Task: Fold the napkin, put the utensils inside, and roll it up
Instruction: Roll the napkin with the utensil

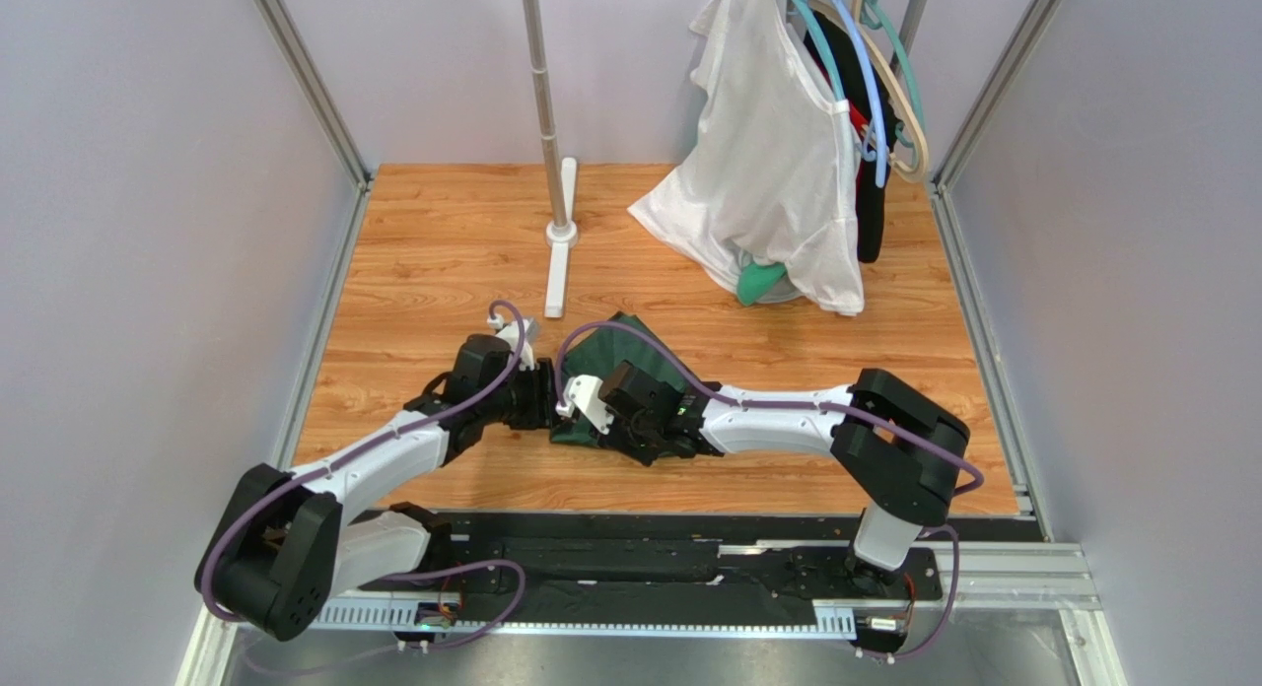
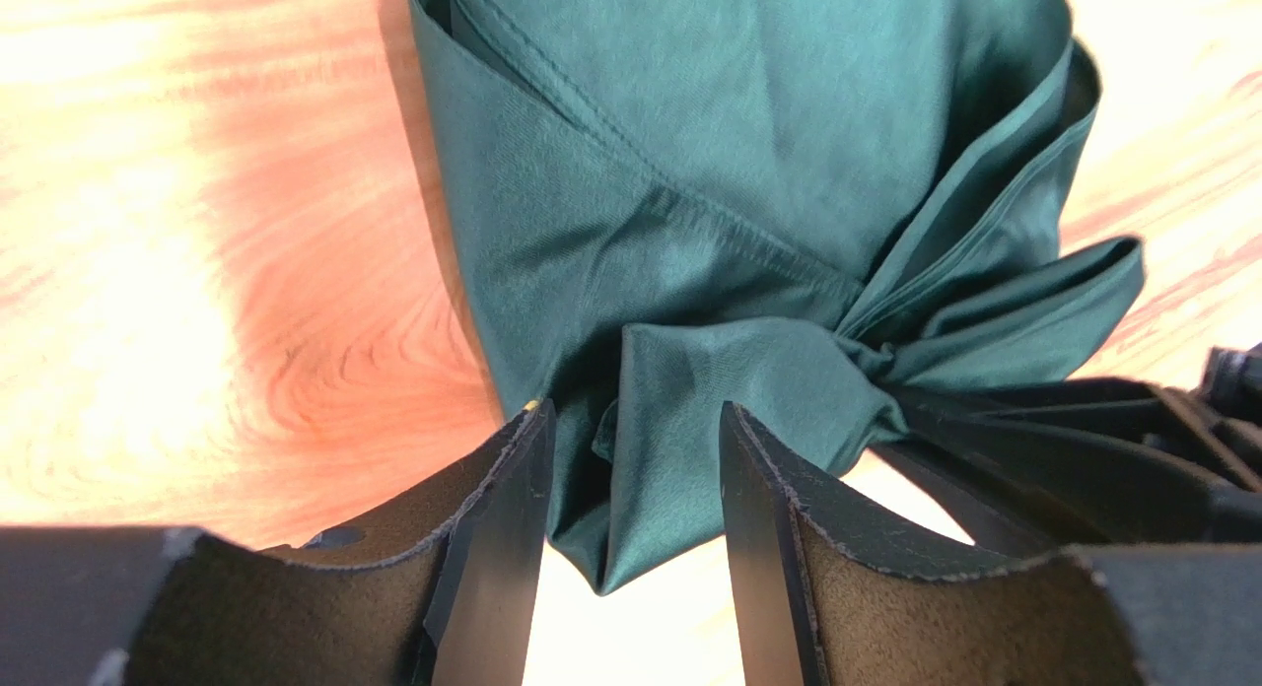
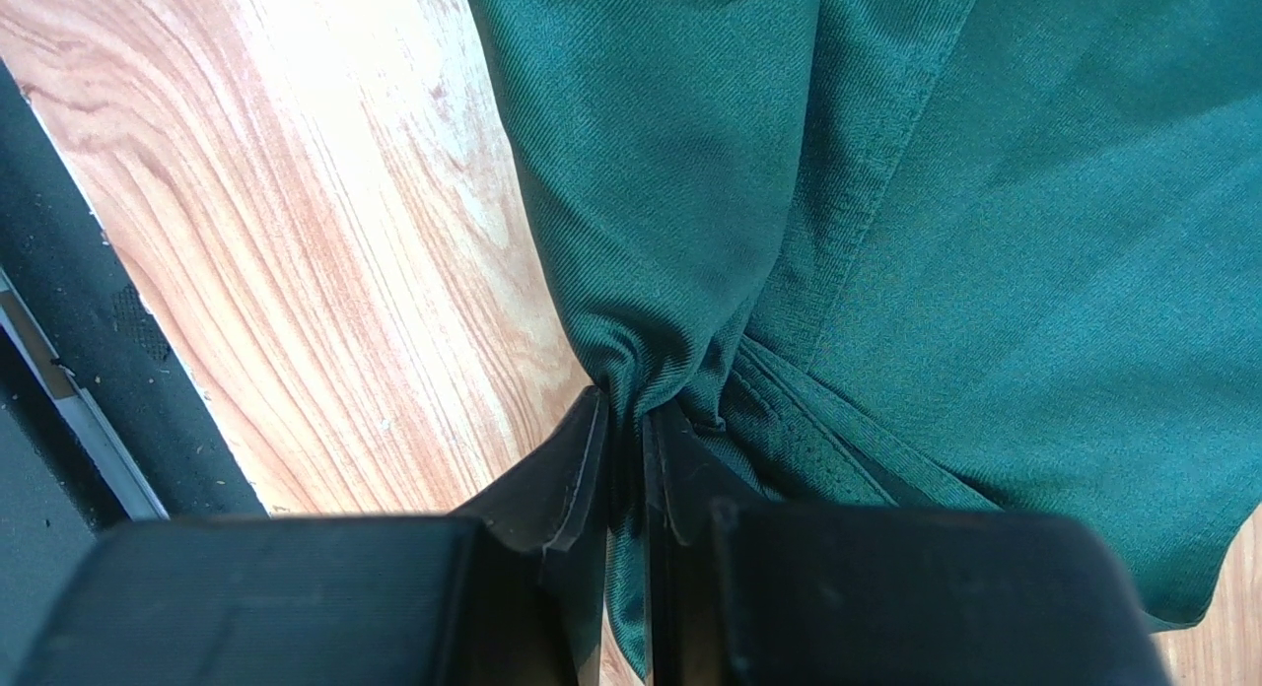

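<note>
The dark green napkin point(image 1: 615, 364) lies bunched on the wooden table between both arms. My right gripper point(image 3: 630, 420) is shut on a pinched fold of the napkin point(image 3: 889, 198), with cloth hanging down between its fingers. My left gripper point(image 2: 630, 464) is open, its jaws on either side of a hanging corner of the napkin point(image 2: 696, 272) without squeezing it. In the top view the left gripper point(image 1: 551, 395) and right gripper point(image 1: 622, 405) meet at the napkin's near edge. The utensils are out of view.
A metal stand point(image 1: 556, 139) rises at the back centre. A white garment on hangers point(image 1: 778, 154) hangs at the back right, with a bit of brighter green garment point(image 1: 762, 283) under it. A black mat point(image 3: 89, 346) runs along the table's near edge.
</note>
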Controlling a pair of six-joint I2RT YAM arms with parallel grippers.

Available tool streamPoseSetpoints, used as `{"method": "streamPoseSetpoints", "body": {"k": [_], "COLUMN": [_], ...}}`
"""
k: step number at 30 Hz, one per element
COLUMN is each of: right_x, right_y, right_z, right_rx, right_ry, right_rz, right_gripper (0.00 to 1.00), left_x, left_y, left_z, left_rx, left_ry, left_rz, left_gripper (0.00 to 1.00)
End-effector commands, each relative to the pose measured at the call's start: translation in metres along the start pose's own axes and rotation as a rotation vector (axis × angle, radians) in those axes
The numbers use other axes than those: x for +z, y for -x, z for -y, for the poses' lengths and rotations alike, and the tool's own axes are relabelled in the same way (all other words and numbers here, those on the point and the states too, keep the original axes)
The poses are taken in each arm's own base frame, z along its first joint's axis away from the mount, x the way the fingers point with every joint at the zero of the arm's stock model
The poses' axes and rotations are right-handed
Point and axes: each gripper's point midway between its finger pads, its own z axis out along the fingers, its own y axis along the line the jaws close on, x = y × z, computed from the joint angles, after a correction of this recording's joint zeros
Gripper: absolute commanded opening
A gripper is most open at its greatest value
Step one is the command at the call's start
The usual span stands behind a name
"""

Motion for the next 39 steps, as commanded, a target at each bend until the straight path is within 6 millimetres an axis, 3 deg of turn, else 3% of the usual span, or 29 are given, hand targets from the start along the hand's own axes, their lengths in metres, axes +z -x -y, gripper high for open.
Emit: {"method": "streamPoseSetpoints", "body": {"k": [1, 6, 12, 19, 23, 29, 39], "right_x": [-0.002, -0.005, -0.009, -0.015, -0.019, -0.024, -0.027], "right_y": [-0.028, -0.03, -0.032, -0.034, -0.036, -0.035, -0.029], "right_z": [0.007, 0.019, 0.008, 0.002, -0.002, -0.001, 0.003], "right_rx": [0.05, 0.071, 0.059, 0.116, 0.149, 0.19, 0.251], "right_ry": [-0.053, -0.106, 0.036, 0.191, 0.259, 0.325, 0.434], "right_rz": [-0.108, -0.095, -0.052, -0.05, -0.068, -0.102, -0.083], "right_gripper": [0.0, 0.0, 0.0, 0.0, 0.0, 0.0, 0.0], "left_x": [0.002, -0.003, 0.004, 0.015, 0.005, -0.015, -0.008], "left_y": [0.024, 0.041, 0.043, 0.047, 0.046, 0.047, 0.022], "left_z": [0.011, 0.039, 0.07, 0.052, 0.042, 0.055, 0.085], "left_rx": [0.019, 0.152, 0.322, 0.218, 0.179, 0.257, 0.371], "left_ry": [-0.037, -0.178, -0.399, -0.304, -0.254, -0.312, -0.52], "left_rz": [0.096, 0.144, 0.206, 0.246, 0.3, 0.33, 0.275], "left_gripper": [0.54, 0.57, 0.57, 0.57, 0.59, 0.6, 0.59]}}
